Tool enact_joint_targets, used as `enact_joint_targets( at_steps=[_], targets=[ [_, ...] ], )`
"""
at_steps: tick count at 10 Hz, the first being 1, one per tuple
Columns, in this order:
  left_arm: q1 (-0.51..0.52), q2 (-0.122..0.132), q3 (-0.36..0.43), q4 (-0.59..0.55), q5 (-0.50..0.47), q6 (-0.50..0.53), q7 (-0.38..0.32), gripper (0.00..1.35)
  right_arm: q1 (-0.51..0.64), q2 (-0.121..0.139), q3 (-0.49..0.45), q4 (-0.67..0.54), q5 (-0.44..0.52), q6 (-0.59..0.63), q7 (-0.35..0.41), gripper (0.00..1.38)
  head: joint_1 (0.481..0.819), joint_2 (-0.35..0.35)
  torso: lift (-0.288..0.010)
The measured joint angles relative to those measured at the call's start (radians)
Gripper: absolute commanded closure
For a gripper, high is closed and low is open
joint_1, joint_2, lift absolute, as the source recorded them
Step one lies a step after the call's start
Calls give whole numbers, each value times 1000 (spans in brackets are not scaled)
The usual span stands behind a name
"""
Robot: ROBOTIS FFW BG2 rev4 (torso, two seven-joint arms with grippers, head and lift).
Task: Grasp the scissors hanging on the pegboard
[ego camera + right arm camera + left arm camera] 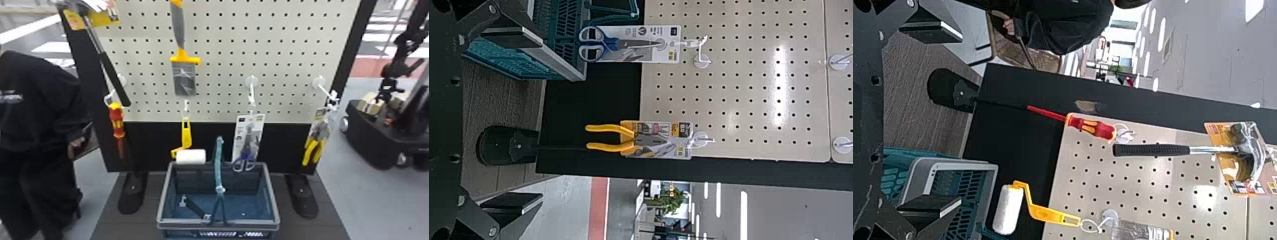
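Observation:
The scissors [245, 158] have blue handles and hang on a white packaging card from a hook at the pegboard's [287, 48] lower middle, handles down, just above the basket's back rim. In the right wrist view the scissors [615, 44] are far ahead and off to one side of my right gripper [526, 117], which is open and holds nothing. My left gripper [950, 117] is also open and holds nothing, facing the board's left part, well short of it.
A blue-grey basket [163, 194] with a raised handle stands in front of the board. Also hanging are yellow pliers [314, 143], a paint roller [190, 156], a red screwdriver [116, 123], a hammer [105, 60] and a scraper [182, 68]. A black cart [383, 134] stands right.

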State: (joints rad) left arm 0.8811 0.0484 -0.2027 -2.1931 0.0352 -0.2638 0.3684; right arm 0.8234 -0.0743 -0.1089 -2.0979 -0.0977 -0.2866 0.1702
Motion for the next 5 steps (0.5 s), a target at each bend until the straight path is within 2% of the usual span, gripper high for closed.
enact_joint_targets(
  at_steps=[5],
  targets=[
    [2, -2, 2, 0, 0, -2, 0, 157, -1, -1, 0, 0, -3, 1, 0, 196, 549, 0, -100]
  ],
)
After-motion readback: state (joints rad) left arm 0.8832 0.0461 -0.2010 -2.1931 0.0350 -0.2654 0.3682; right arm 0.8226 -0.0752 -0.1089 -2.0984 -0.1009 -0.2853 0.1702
